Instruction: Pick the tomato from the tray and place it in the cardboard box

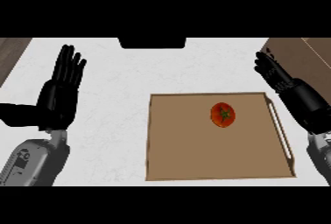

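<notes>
Starting step: tomato (222, 114) lies ungrasped on tray (194, 157); both robot hands open, right robot hand (284, 85) nearest, should reach and grasp it.

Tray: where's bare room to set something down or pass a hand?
On the tray, the whole left half and the near part are bare; the tomato sits far-right. White counter lies free between the left hand and the tray. Tightest: the right hand beside the cardboard box.

White counter (123, 65); tray (194, 153); cardboard box (294, 48)
</notes>
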You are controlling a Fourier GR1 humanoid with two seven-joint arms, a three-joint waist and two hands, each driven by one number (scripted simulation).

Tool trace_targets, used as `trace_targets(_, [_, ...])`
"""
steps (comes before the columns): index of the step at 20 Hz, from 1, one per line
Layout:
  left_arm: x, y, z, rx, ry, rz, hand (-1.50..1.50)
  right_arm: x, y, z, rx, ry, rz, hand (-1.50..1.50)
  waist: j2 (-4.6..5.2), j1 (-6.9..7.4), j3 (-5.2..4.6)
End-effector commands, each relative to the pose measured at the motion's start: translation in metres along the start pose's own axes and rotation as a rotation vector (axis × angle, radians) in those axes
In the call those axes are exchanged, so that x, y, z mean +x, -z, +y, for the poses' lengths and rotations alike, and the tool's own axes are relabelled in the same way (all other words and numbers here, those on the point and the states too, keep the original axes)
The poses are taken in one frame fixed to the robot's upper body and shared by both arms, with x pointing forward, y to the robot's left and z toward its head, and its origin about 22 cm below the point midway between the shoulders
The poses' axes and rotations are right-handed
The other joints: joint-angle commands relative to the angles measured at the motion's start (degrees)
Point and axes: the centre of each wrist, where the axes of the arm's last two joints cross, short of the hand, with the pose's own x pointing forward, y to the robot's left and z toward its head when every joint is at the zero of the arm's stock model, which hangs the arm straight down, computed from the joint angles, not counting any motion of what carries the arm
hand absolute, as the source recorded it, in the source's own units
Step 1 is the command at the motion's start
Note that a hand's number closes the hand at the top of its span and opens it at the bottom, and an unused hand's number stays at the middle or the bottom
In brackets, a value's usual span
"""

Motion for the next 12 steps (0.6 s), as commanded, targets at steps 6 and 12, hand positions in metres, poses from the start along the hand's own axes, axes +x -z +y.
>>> trace_targets(6, [-0.018, -0.044, 0.080, 0.073, 0.120, 0.321, 0.00, -0.009, -0.019, -0.019, -0.168, 0.172, -0.228, -1.50, -0.22, 0.53, 0.06])
trace_targets(12, [-0.025, -0.054, 0.074, 0.032, 0.064, 0.376, 0.00, -0.039, -0.041, -0.006, -0.536, -0.072, -0.546, -1.50, -0.03, 0.21, 0.16])
